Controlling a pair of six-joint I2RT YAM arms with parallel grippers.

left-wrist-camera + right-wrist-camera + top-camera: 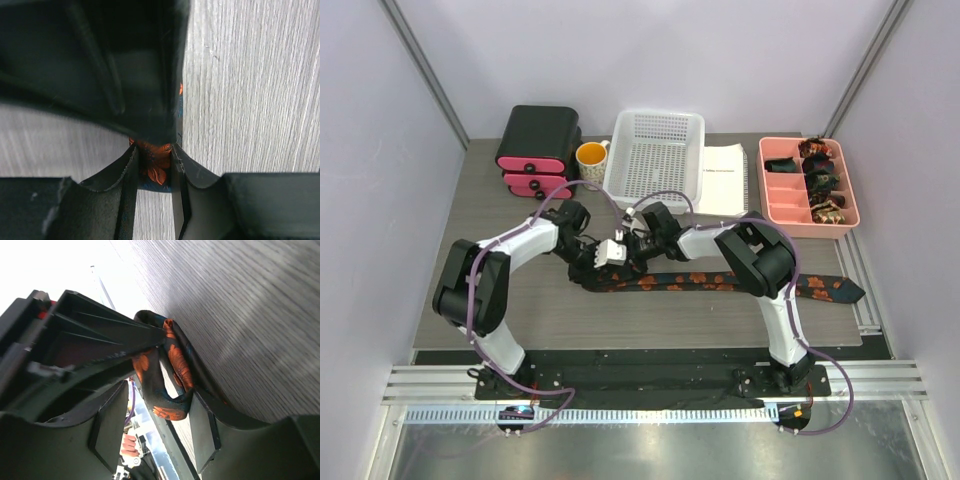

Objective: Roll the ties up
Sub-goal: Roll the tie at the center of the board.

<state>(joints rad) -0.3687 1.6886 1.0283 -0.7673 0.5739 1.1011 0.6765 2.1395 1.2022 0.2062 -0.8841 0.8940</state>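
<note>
A long dark tie with orange-red blotches (pixel 720 281) lies flat across the table, its wide pointed end at the right (pixel 835 290). Both grippers meet at its left end. My left gripper (pixel 603 254) is shut on the folded tie end, which fills the gap between its fingertips (pixel 154 152) in the left wrist view. My right gripper (pixel 636 248) is open around a small loop of the same tie (pixel 170 385). The loop touches only the right pad (pixel 202 425). The left gripper's black finger (pixel 100 335) reaches in from the upper left onto the loop.
A pink divided tray (pixel 780 195) at the back right holds several coiled ties (pixel 820 180). A white basket (pixel 655 160), a white booklet (pixel 725 178), a yellow mug (pixel 591 157) and black-and-pink boxes (pixel 538 145) stand along the back edge.
</note>
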